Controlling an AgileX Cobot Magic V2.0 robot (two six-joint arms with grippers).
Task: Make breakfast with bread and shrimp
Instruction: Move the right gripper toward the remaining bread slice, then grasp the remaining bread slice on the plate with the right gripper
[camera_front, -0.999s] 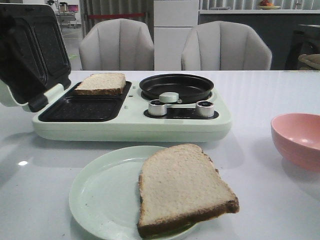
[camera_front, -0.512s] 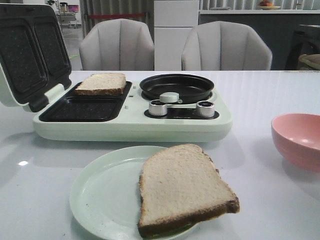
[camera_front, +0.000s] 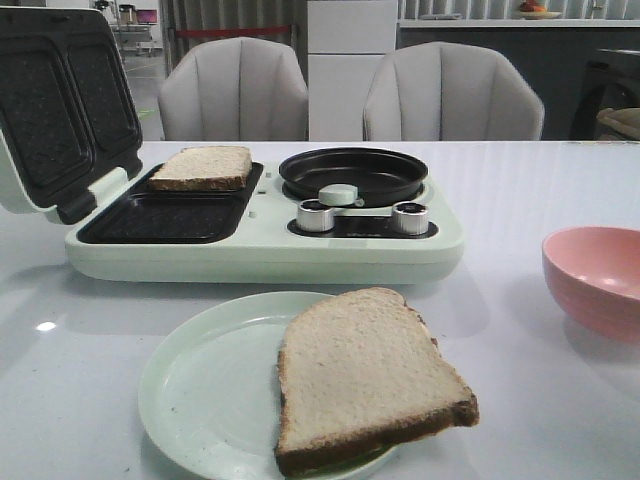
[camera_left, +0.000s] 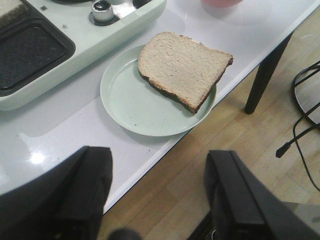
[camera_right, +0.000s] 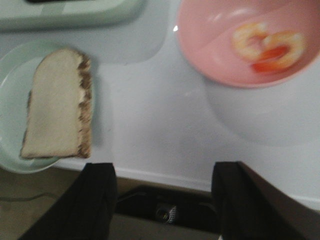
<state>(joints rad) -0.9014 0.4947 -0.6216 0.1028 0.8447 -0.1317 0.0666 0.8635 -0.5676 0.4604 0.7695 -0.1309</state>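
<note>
Right claw (camera_right: 162, 200): jaws stand wide apart, nothing between them, hovering over the near edge of the worktop (camera_right: 150, 115). From it, the pink bowl (camera_right: 247, 42) lies ahead and a little to the right, and the shrimp (camera_right: 270, 45) sits inside that bowl, a curled pale orange piece with a redder streak. I cannot tell its long axis; the picture is blurred. You judge this arm the nearer one for the shrimp: the bowl is at the right side of the worktop in the front view.

Left claw (camera_left: 160, 195): also spread open and empty, held off the near edge over the floor. Ahead of it lies the pale green plate (camera_left: 122, 97) with one slice of bread (camera_left: 182, 62) resting on its right half, one corner overhanging the rim. The slice's crusted straight edge faces the near edge of the worktop.

Farther out: the breakfast maker (camera_front: 260, 245), lid (camera_front: 55, 110) tilted open at the left. The second slice (camera_front: 203, 167) lies in the far cavity of the sandwich plate; the near cavity (camera_front: 160, 217) is bare. The round pan (camera_front: 353, 173) to the right holds nothing visible.

View differences: the front view shows only the bowl's outer wall, so the shrimp is hidden there; only the right wrist view looks down into it. Neither claw appears in the front view.
</note>
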